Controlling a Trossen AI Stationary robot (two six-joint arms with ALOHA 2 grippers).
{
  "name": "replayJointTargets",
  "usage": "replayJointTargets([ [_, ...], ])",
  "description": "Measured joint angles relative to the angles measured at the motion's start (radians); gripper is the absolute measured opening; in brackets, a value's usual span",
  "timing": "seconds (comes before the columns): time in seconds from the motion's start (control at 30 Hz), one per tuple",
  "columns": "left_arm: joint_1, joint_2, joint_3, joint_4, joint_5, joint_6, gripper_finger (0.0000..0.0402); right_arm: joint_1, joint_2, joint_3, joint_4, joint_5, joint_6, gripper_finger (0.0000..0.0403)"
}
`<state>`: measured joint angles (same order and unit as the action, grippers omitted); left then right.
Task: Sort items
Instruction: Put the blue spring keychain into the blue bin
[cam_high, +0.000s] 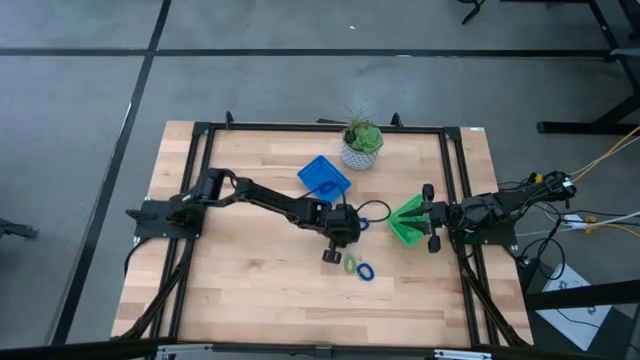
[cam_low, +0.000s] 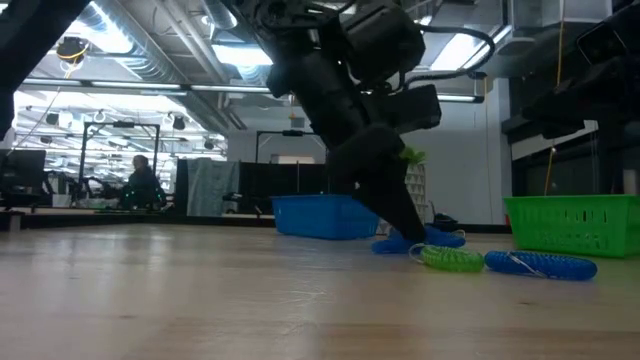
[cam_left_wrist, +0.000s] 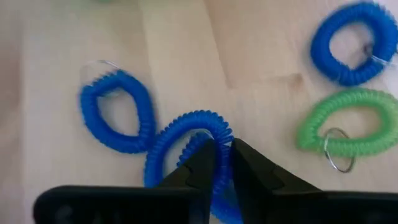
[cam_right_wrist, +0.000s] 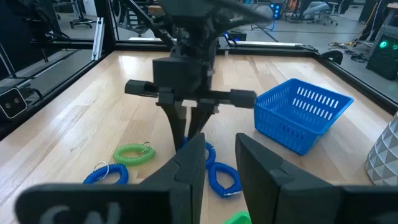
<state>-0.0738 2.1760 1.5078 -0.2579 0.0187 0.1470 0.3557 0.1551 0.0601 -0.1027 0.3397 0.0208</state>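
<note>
So the left gripper (cam_left_wrist: 222, 163) is down at the tabletop (cam_high: 250, 290), jaws pinched onto a blue coil ring (cam_left_wrist: 186, 140) — the left wrist view shows the coil's strand squeezed right between the two tips. A second blue coil ring (cam_left_wrist: 117, 111) touches the pinched one just off to one side of the jaws. A third blue coil (cam_left_wrist: 353, 42) and a light green coil (cam_left_wrist: 345, 121) with a metal key loop sit farther off on the other side. The high view barely shows any of that, only the green and blue pair (cam_high: 358, 268) past the gripper and part of another blue coil beside it. It does show the blue basket (cam_high: 323, 177), potted plant (cam_high: 361, 143) and green basket (cam_high: 408, 222). The right gripper (cam_right_wrist: 219, 163) waits by the green basket, jaws apart.
</note>
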Motion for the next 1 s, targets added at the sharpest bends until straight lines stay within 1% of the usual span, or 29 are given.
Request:
replayJointTargets([
  [0.33,0.004,-0.017,0.001,0.018,0.009,-0.013,0.0147,0.0,0.0,0.0,0.0,0.0,0.0,0.009],
  [0.43,0.005,-0.019,0.001,0.022,0.009,-0.007,0.017,0.0,0.0,0.0,0.0,0.0,0.0,0.009],
  [0.53,0.005,-0.019,0.001,0.021,0.009,-0.004,0.0185,0.0,0.0,0.0,0.0,0.0,0.0,0.009],
  [0.67,0.005,-0.019,0.001,0.002,0.009,0.027,0.0191,0.0,0.0,0.0,0.0,0.0,0.0,0.009],
  [0.8,0.005,-0.019,0.001,-0.025,0.009,0.04,0.0185,0.0,0.0,0.0,0.0,0.0,0.0,0.009],
  [0.9,0.005,-0.02,0.001,-0.015,0.007,0.041,0.0168,0.0,0.0,0.0,0.0,0.0,0.0,0.009],
  [1.0,0.005,-0.02,0.001,0.001,0.005,0.053,0.0136,0.0,0.0,0.0,0.0,0.0,0.0,0.009],
])
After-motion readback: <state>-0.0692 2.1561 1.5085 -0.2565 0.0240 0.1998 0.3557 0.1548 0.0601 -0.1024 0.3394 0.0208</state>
